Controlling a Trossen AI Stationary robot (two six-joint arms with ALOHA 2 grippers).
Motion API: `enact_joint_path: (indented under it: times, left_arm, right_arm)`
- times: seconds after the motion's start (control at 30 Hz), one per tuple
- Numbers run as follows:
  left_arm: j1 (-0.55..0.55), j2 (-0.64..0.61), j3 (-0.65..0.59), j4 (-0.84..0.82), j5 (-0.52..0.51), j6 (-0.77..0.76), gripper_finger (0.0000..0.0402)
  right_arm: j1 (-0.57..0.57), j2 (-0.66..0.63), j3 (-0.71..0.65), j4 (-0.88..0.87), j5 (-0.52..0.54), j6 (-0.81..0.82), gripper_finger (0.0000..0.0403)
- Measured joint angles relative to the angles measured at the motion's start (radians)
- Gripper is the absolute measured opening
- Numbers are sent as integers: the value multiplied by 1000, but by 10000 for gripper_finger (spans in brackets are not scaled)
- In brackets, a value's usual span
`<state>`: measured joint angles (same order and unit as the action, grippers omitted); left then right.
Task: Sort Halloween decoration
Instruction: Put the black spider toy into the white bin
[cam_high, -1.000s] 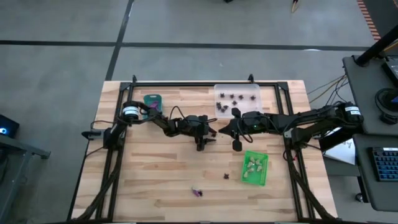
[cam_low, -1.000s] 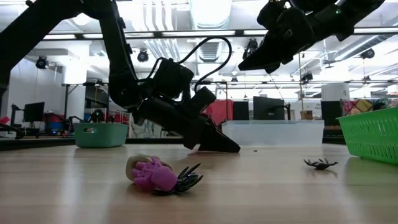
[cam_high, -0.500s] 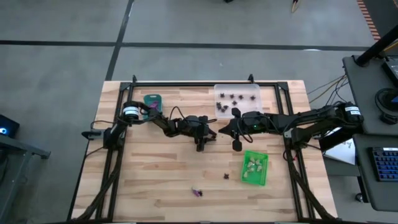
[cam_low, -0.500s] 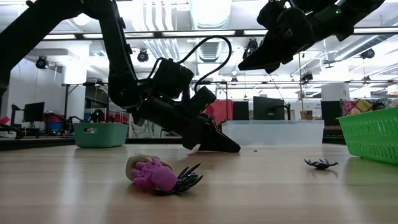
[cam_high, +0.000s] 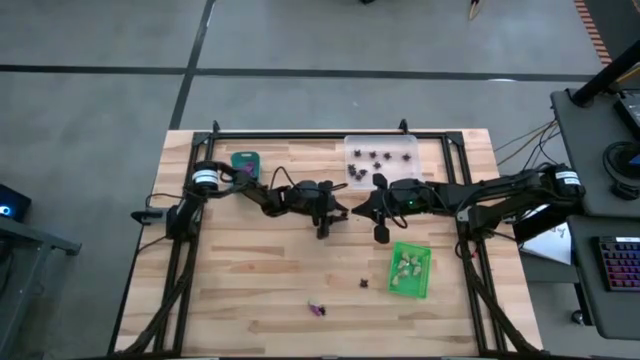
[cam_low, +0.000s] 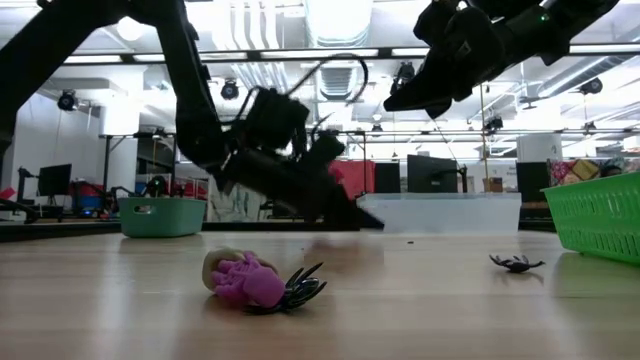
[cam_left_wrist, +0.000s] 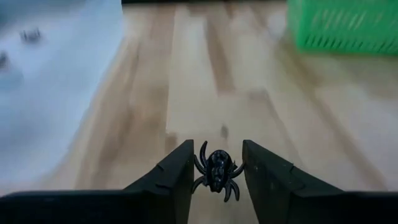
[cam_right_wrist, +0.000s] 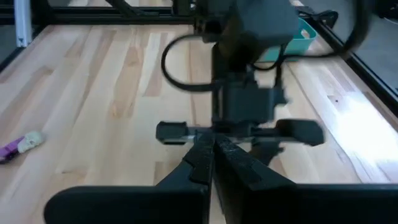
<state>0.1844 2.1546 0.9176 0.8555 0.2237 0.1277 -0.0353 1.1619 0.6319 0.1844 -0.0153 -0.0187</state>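
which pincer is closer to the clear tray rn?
Left. The right pincer hangs shut well above the table; the left pincer, gripping a black spider, sits low beside the clear tray.

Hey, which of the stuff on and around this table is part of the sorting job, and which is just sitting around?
Part of the job:
- black spider between the left gripper's fingers
- purple trinket
- loose black spider
- teal tray
- clear tray
- green tray

Just lying about:
- keyboard
- cables
- monitors behind the table
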Motion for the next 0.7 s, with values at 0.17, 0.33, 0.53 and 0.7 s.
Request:
enact_joint_path:
  times: [0.17, 0.33, 0.53, 0.7]
  left_arm:
    - [-2, -89, 0, -30, 15, -17, 114]
    - [8, -190, 2, -33, -27, -31, 114]
    - [55, -230, 104, -91, -59, -14, 114]
    - [102, -174, 257, -230, -59, 23, 114]
  right_arm:
    - [0, -36, 0, -4, -45, 19, 9]
    - [0, -97, 0, -43, -45, 46, 9]
    - [1, -196, 0, -89, -45, 47, 9]
    - [5, -278, 1, -109, -45, 46, 9]
